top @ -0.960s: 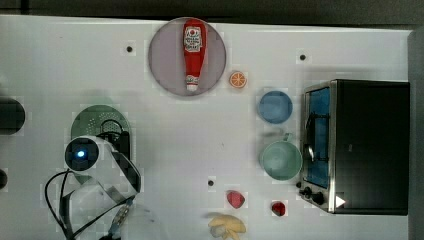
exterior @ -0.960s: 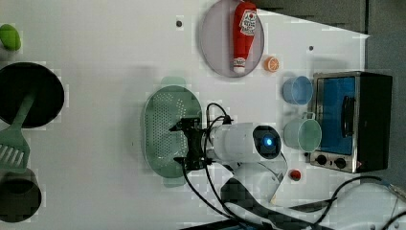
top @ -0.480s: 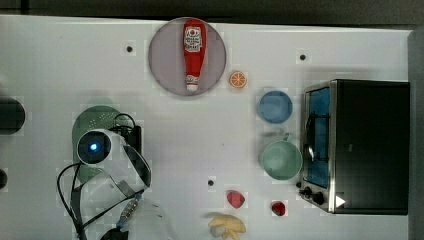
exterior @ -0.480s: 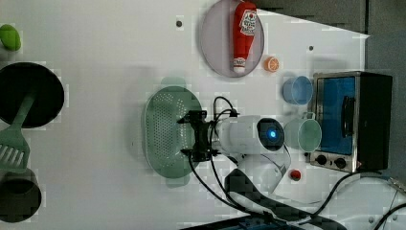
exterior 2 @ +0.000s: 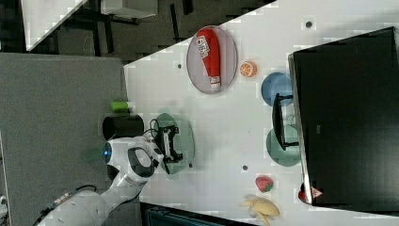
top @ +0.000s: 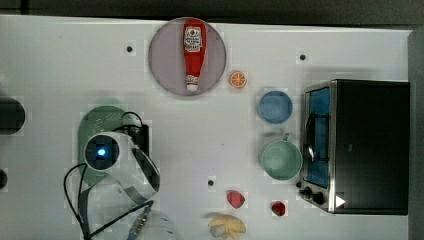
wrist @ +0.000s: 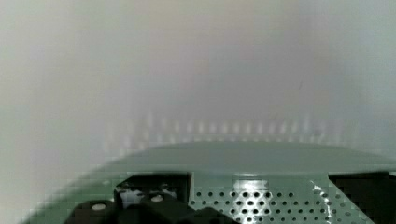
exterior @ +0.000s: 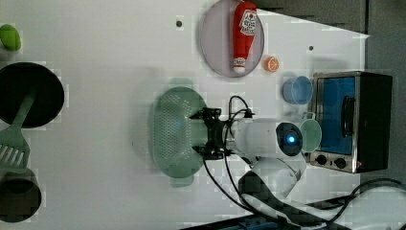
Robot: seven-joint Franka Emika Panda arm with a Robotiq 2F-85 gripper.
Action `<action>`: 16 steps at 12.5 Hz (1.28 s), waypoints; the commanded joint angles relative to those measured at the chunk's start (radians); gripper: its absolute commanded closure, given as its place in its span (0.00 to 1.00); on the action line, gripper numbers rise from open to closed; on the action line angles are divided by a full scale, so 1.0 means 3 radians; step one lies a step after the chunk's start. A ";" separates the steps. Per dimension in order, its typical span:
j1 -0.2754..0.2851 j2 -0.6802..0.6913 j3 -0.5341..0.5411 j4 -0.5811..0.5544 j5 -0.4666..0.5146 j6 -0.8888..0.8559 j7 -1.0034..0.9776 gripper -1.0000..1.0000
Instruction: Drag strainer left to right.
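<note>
On the white table [top: 60, 60], toward the top view's left: strainer [exterior: 174, 129], mint-green, perforated, well apart from the toaster oven [top: 357, 145], blue bowl [top: 275, 106] and green cup [top: 281, 160]. Gripper [exterior: 205, 133] sits at the strainer's wall on the left view's right, fingers spread and both inside the basin. Handling advice: likely best to keep contact low and pull steadily toward the top view's right, stopping short of the cup.

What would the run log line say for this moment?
phase: dragging | gripper: at strainer rim | grasp: unclear | path toward cup: open
</note>
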 commanded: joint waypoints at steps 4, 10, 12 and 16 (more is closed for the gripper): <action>-0.0437 -0.0168 -0.0155 -0.0185 0.0013 -0.0100 -0.0473 0.00; -0.0753 -0.0265 -0.0351 -0.0296 0.0013 -0.0099 -0.0934 0.00; -0.0817 -0.0292 -0.0435 -0.0303 0.0014 -0.0103 -0.1077 0.00; -0.0852 -0.0344 -0.0679 -0.0317 0.0013 -0.0089 -0.1410 0.00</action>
